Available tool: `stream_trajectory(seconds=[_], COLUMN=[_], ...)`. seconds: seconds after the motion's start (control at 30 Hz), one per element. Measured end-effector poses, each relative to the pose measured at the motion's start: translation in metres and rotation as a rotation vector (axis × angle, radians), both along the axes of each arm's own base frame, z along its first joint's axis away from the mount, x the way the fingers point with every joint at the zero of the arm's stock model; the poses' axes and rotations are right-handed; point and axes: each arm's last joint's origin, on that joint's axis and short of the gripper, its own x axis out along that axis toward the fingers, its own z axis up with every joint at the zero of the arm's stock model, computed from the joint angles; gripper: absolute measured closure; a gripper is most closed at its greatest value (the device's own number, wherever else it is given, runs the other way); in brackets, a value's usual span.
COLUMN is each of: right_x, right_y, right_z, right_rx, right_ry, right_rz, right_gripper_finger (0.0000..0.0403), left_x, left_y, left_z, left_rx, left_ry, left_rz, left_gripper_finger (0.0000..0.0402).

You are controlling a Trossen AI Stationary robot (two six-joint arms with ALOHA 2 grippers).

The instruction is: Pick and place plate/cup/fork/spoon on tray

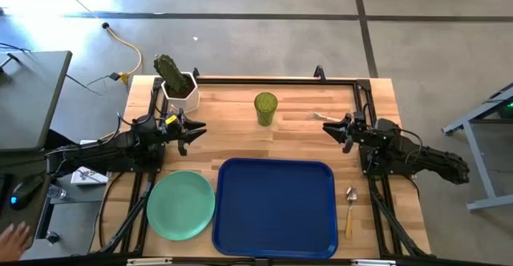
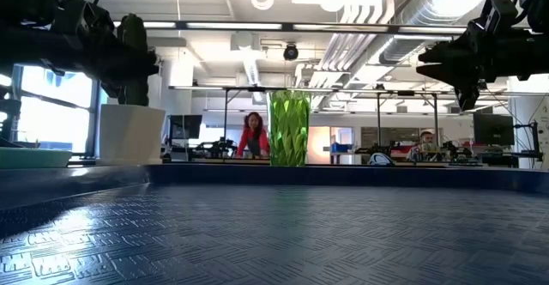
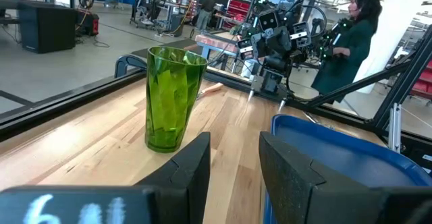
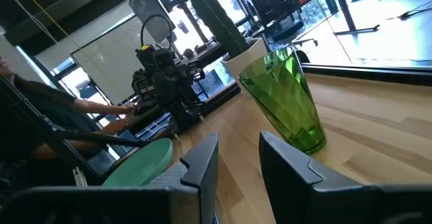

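Left gripper (image 1: 195, 130): I see its fingers parted, empty, beside the white-potted cactus (image 1: 173, 77).
Round flat mint-green plate (image 1: 180, 205): left of the tray, stiff; I'd pinch its rim.
Large dark blue plastic tray (image 1: 275, 207): bare.
Translucent olive-green plastic cup (image 1: 266, 108): upright behind the tray, light, slippery; grip mid-wall.
Right gripper (image 1: 329, 127): parted, empty.
Orange-handled spoon (image 1: 350, 210): right of the tray, thin; pinch the handle.
Fork (image 1: 324, 117): near the right gripper, barely visible.

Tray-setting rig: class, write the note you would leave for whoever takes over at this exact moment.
Left gripper: open, empty, hovering left of the cup.
Right gripper: open, empty, right of the cup.
Tray: at the near edge, nothing on it.
Plate: on the table, left of the tray.
Spoon: right of the tray.
Fork: by the right gripper, only partly visible.
Done: nothing placed.
Left: all four items.
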Motion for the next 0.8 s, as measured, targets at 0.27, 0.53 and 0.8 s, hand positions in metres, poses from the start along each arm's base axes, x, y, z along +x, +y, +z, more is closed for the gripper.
stream_trajectory(seconds=[0.27,0.53,0.8], right_x=[0.0,0.0,0.0], right_y=[0.0,0.0,0.0], right_z=[-0.0001,0.0,0.0], right_rx=[0.0,0.0,0.0], right_ry=[0.0,0.0,0.0], right_rz=[0.0,0.0,0.0], right_gripper_finger=[0.0304,0.0304,0.0304], left_x=[-0.0004,-0.0005,-0.0005], left_y=[0.0014,0.0015,0.0015], left_z=[-0.0001,-0.0003,-0.0004], left_rx=[0.0,-0.001,-0.001], left_ry=[0.001,0.003,0.003], left_rz=[0.013,0.014,0.014], left_gripper_finger=[0.0287,0.0287,0.0287])
